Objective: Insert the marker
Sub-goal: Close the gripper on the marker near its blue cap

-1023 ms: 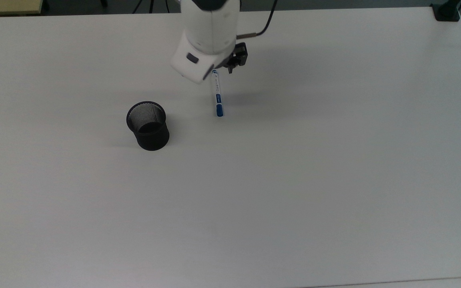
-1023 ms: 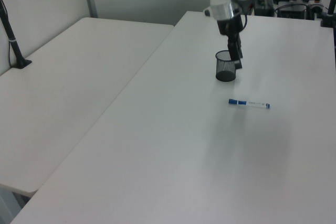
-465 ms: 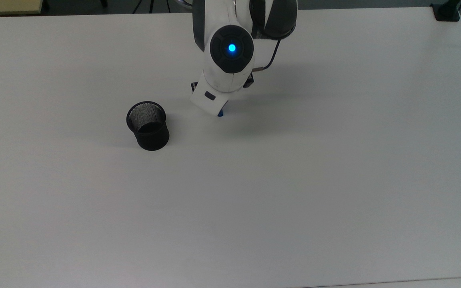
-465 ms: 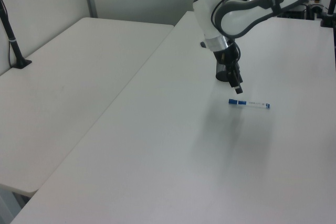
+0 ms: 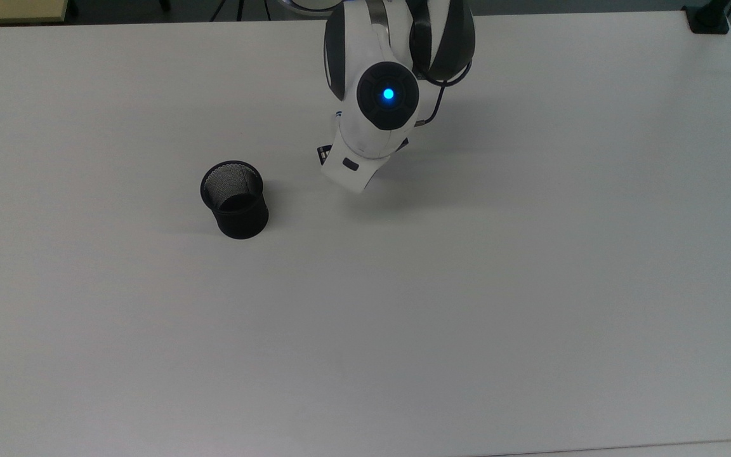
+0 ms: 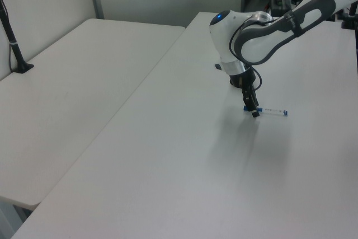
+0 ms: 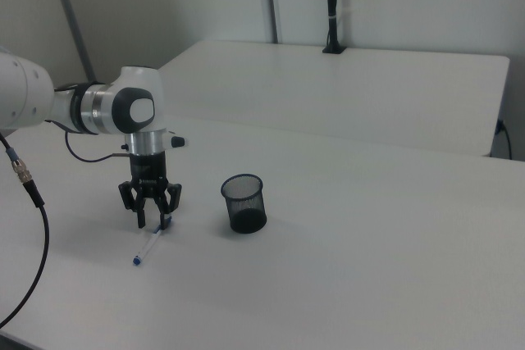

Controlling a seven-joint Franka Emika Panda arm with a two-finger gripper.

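Pincer (image 7: 152, 220) spread wide, straddling marker (image 7: 148, 246) lying on counter (image 7: 344, 284), lower left; grasp and cup (image 7: 244, 203) insertion pending.

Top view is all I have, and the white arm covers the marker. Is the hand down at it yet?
Observer: Yes. In the right view the hand is open, its fingers either side of the capped end of the slim white marker with a blue cap.
Operator: Is it lifted?
Observer: No. In the left view it lies flat on the white table, barrel sticking out to the left view's right of the hand.
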